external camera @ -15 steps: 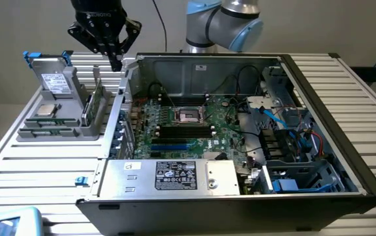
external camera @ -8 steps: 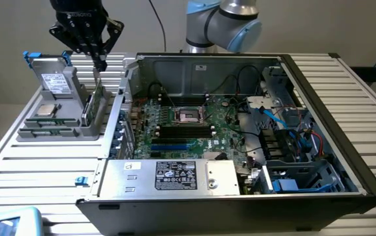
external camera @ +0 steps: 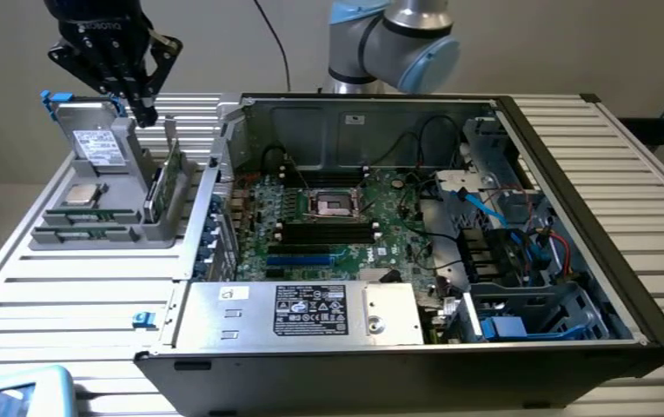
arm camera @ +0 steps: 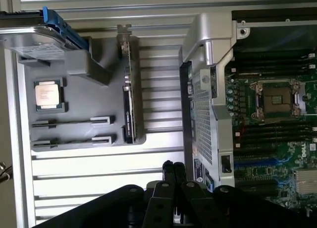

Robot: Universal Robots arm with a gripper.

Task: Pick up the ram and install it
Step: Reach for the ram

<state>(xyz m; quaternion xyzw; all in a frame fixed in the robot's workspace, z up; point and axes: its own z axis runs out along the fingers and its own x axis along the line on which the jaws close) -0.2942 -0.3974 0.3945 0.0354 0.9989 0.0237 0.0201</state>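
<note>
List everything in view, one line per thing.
table: one, white, slatted, under everything
computer case: one, black, open, on the table
motherboard: one, green, inside the case
power supply: one, silver with a label, at the case's near edge
holder: one, grey, on the table at the exterior view's left of the case
drive: one, grey with a white label, leaning at the holder's back
processor: one, silver, flat in the holder
ram: at least one, green, in the holder's low slots
card: one, green, on edge at the holder's case side
arm: one, grey and light blue, behind the case
gripper: one, black, shut, empty, above the holder by the drive
</note>
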